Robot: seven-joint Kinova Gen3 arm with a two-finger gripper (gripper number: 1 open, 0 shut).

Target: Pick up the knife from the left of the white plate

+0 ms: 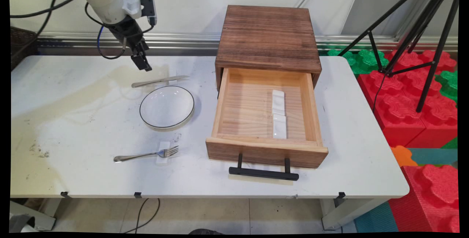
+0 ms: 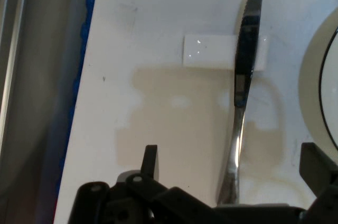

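Black two-finger gripper (image 1: pixel 144 65) hung above the white table's (image 1: pixel 91 120) far left part, fingers (image 2: pixel 150 161) spread wide apart, holding nothing, touching nothing. Directly below, between the fingers in the hand view: a silver table knife (image 2: pixel 242 86), lying flat, blade laid across a small white rectangular rest (image 2: pixel 207 51). In the main view, knife's (image 1: pixel 159 81) long axis ran left to right, handle left, tip right. Just on the near side of it, a white round plate with a dark rim (image 1: pixel 167 107). Nearer still, a silver fork (image 1: pixel 146 154) on another white rest (image 1: pixel 163 153). To the right, a wooden box (image 1: pixel 267 38) with its drawer (image 1: pixel 266 120) pulled open, two white rests (image 1: pixel 279 119) inside.
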